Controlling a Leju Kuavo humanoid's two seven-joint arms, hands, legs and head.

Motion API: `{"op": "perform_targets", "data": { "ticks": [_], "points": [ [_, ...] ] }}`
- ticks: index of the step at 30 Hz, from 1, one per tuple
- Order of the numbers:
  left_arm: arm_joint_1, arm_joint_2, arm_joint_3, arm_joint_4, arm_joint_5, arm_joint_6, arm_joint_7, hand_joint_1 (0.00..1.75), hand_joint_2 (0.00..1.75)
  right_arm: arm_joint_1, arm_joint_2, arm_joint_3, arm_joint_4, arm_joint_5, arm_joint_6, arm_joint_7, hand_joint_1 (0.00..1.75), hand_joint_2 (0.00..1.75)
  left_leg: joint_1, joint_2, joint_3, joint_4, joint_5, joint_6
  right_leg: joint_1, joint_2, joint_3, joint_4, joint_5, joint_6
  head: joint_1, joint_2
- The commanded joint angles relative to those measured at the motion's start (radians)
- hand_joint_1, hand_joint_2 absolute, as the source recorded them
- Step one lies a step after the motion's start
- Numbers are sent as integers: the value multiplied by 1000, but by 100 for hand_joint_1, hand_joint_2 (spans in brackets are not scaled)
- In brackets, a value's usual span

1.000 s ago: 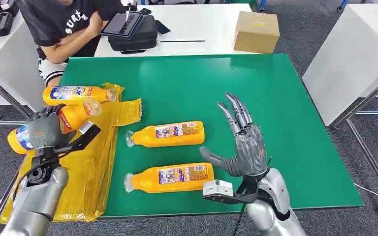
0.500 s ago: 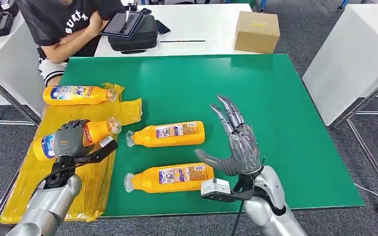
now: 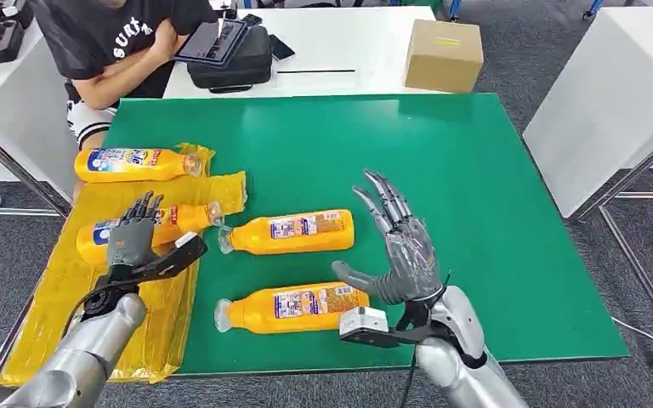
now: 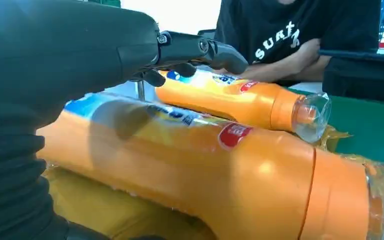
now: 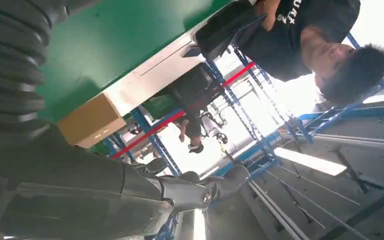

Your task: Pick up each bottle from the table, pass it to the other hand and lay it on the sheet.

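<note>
Two orange bottles lie on the yellow sheet (image 3: 51,297): one at its far end (image 3: 136,163), one across its middle (image 3: 170,223). My left hand (image 3: 132,240) hovers over the middle bottle with its fingers stretched out, not gripping it. The left wrist view shows those fingers (image 4: 200,47) above that bottle (image 4: 205,170), and the far bottle (image 4: 240,100) behind. Two more bottles (image 3: 289,232) (image 3: 293,308) lie on the green table (image 3: 476,170). My right hand (image 3: 395,251) stands open beside them, fingers spread, holding nothing.
A person (image 3: 110,42) sits at the far left by a white table with a tablet, a black bag (image 3: 229,64) and a cardboard box (image 3: 444,53). Another white table (image 3: 612,93) stands to the right of the green table.
My left hand brought its bottle down and inward onto the sheet and spread its fingers off it. My right hand drifted slightly left and nearer, still open.
</note>
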Motion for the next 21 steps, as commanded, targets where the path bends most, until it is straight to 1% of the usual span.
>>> {"op": "perform_targets", "data": {
  "ticks": [1,5,8,9,11,12,13,14,15,16,17,18,19,20,21],
  "points": [
    [-62,-14,19,113,8,-9,-2,0,175,-45,-19,28,73,-5,-8,3,0,175,1,0,1,0,-1,-1,1,-1,2,-1,0,-3,0,0],
    [-69,-18,32,125,48,-30,-16,0,175,-42,-22,29,75,-5,-11,6,0,175,1,0,2,0,-1,-1,2,-1,3,-1,0,-4,0,0],
    [-73,-24,89,132,177,-104,-81,0,175,-32,-27,32,83,-4,-17,7,0,175,1,0,1,0,0,-1,1,-1,1,-1,0,-2,0,0],
    [-73,-25,99,132,200,-122,-96,0,175,-31,-29,32,84,-3,-18,7,0,175,1,0,2,0,0,-1,2,-1,3,-1,0,-4,0,0],
    [-79,-33,154,132,317,-241,-165,0,175,-34,-35,36,91,6,-19,13,0,175,1,0,2,0,-1,-1,2,-2,3,-1,0,-4,0,0],
    [-77,-38,189,117,404,-344,-226,0,175,-44,-37,38,103,18,-19,23,0,175,1,0,2,0,-1,-1,2,-2,3,-1,0,-4,0,0],
    [-63,-45,205,79,488,-448,-278,0,175,-53,-37,37,118,70,-36,50,0,175,0,0,1,0,0,-1,1,-1,2,-1,0,-2,0,0],
    [-53,-51,218,57,546,-524,-305,0,175,-57,-37,38,127,101,-42,68,0,175,1,0,3,0,-1,-1,2,-1,4,-2,0,-4,0,0],
    [-19,-56,220,-6,634,-624,-333,0,175,-67,-34,38,149,153,-35,112,0,175,1,0,2,0,0,-1,1,-1,3,-1,0,-3,0,0],
    [17,-56,192,-71,675,-648,-335,0,175,-73,-30,36,162,177,-29,134,0,175,0,0,3,-1,0,-1,0,0,4,-1,0,-3,0,0],
    [47,-56,168,-128,702,-653,-306,0,175,-75,-27,33,172,177,-29,134,0,175,0,1,4,-1,0,-1,0,0,4,-1,0,-2,0,0],
    [47,-56,168,-128,702,-653,-306,0,175,-75,-27,33,172,177,-29,134,0,175,0,2,5,-1,0,-1,1,1,6,-2,1,-3,0,0],
    [47,-56,168,-128,702,-653,-306,0,175,-75,-27,33,172,177,-29,134,0,175,0,1,4,-1,0,-1,0,0,5,-2,1,-2,0,0],
    [47,-56,168,-128,702,-653,-306,0,175,-75,-27,33,172,177,-29,134,0,175,1,3,5,-1,0,-1,1,1,6,-2,1,-4,0,0],
    [47,-56,168,-128,702,-653,-306,0,175,-75,-27,33,172,177,-29,134,0,175,0,1,4,-1,0,-1,1,0,5,-2,1,-3,0,0]
  ]
}}
